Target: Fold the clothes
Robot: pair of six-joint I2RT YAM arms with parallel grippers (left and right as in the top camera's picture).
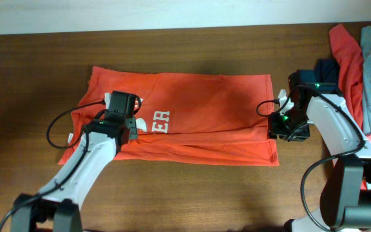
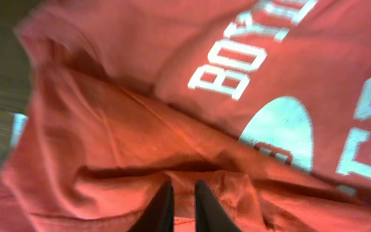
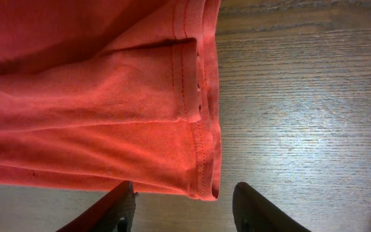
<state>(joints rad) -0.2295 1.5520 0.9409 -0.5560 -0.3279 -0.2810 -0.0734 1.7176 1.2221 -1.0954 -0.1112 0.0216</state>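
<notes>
The orange-red T-shirt (image 1: 205, 116) with white lettering lies spread across the middle of the table, its front edge folded over lengthwise. My left gripper (image 1: 131, 125) is over its left part beside the print. In the left wrist view the two fingers stand almost together (image 2: 183, 190), above the shirt's cloth (image 2: 140, 129). My right gripper (image 1: 277, 125) sits at the shirt's right hem. In the right wrist view it is open (image 3: 185, 193), and the folded hem corner (image 3: 201, 174) lies below its fingers without touching them.
A heap of other clothes (image 1: 366, 71) lies at the table's far right: red, grey-blue, navy and pink pieces, close behind my right arm. The brown wooden table (image 1: 192, 193) shows bare in front of the shirt. A white wall edge runs along the back.
</notes>
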